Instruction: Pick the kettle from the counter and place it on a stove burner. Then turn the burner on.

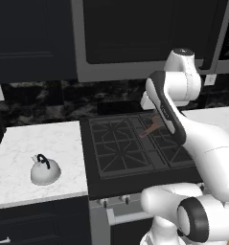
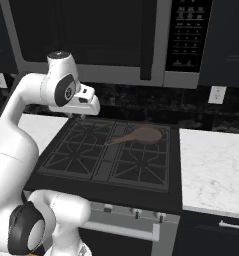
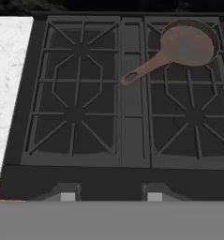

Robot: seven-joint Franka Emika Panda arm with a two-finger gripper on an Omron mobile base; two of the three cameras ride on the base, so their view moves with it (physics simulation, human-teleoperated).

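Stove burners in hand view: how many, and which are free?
4. Rear left, front left and front right are bare; rear right carries the frying pan. None looks hidden. The kettle sits on the counter.

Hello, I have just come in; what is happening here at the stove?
A white robot arm is raised above the stove, holding nothing. The kettle stands untouched on the counter left of the stove. A brown frying pan sits on the back right burner, while the front left stove burner is free. The pincer's state cannot be told.
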